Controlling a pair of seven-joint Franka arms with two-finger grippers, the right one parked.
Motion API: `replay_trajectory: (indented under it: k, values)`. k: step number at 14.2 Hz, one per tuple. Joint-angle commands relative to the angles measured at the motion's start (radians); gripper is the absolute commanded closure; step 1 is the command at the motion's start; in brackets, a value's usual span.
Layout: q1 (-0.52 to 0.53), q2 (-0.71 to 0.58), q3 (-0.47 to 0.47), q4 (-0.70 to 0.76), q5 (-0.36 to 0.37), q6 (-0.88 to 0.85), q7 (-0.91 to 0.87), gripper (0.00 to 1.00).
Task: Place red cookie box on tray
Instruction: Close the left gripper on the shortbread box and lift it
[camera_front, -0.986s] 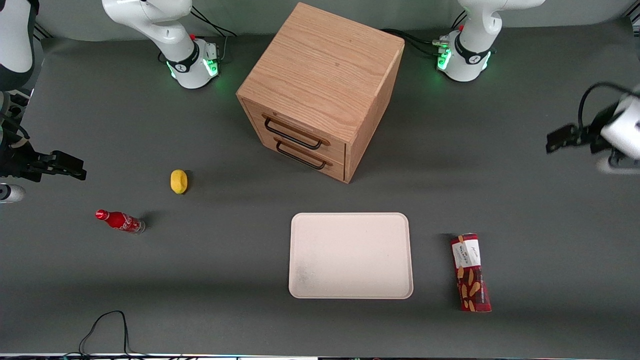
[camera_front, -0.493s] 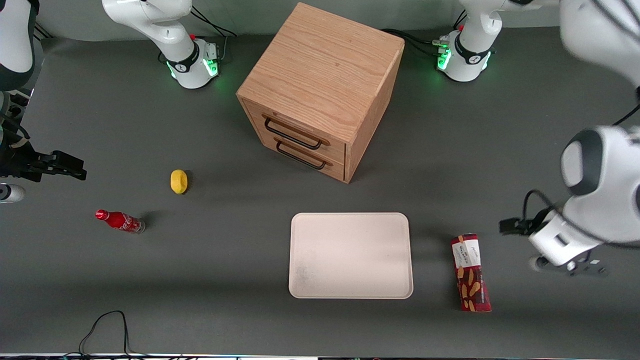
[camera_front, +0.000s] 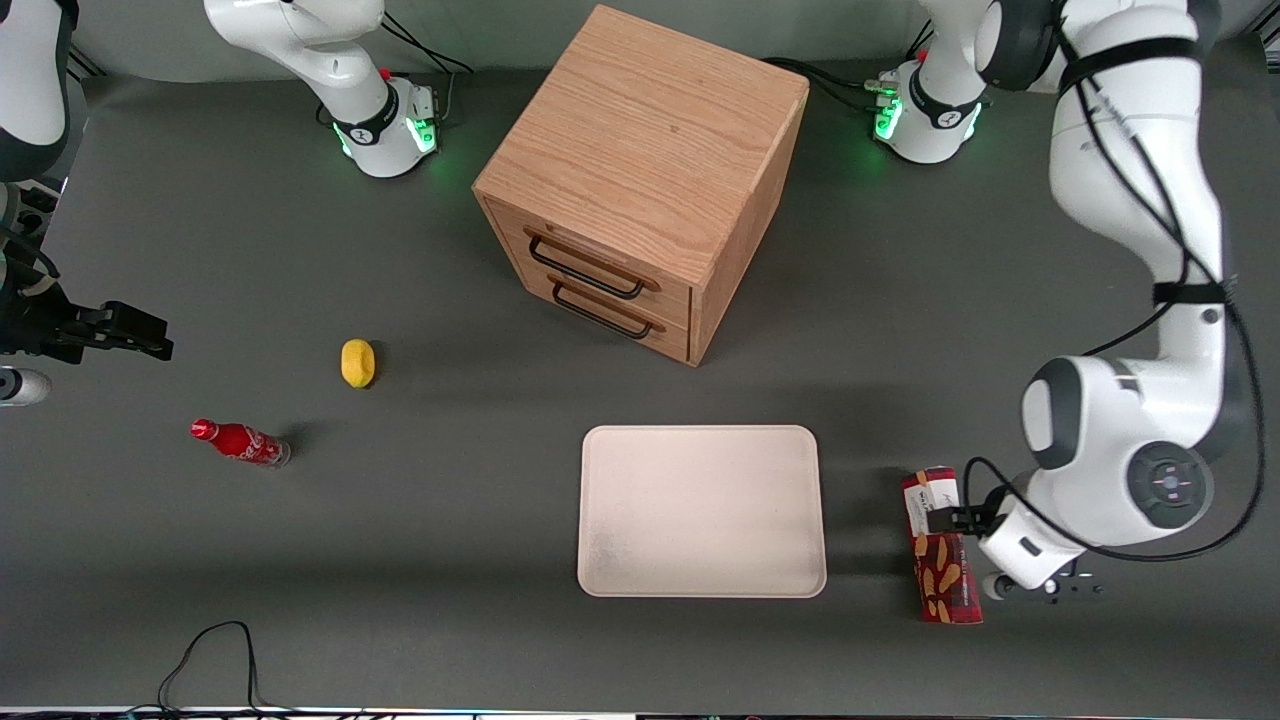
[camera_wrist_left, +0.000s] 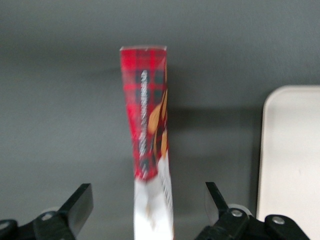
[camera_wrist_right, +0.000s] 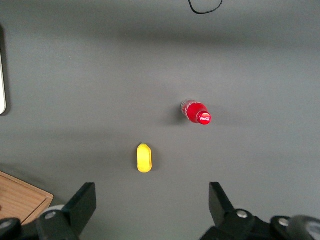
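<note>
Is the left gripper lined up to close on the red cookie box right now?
Probably yes: the gripper is open, its fingers either side of the red cookie box, which lies on the table beside the tray, nothing between.

Left arm bent low, wrist still well above the bench. Hand (camera_wrist_left: 147, 205) open, fingers (camera_wrist_left: 80, 202) spread wide, one to each side, nothing touched.

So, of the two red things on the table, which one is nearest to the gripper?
The red cookie box, standing on its long narrow side beside the tray. The left gripper hangs open right over its white-label end. The small red cola bottle lies toward the parked arm's end.
</note>
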Motion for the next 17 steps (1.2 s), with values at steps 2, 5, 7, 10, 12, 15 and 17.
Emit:
replay_trajectory:
  k: [2,5,7,10,12,15,17]
  values:
    - [-0.033,0.05,0.028,-0.069,-0.008,0.204,-0.02,0.03]
    - [-0.036,0.055,0.031,-0.083,-0.005,0.195,-0.014,0.76]
    - [-0.036,0.05,0.031,-0.081,-0.004,0.171,-0.006,1.0]
    - [-0.036,0.044,0.031,-0.078,-0.004,0.161,-0.008,1.0]
    - [-0.034,0.027,0.033,-0.072,-0.004,0.12,-0.006,1.0]
    - [-0.028,-0.045,0.045,-0.069,0.035,0.037,0.013,1.0]
    - [-0.024,-0.086,0.045,-0.042,0.036,-0.049,0.024,1.0]
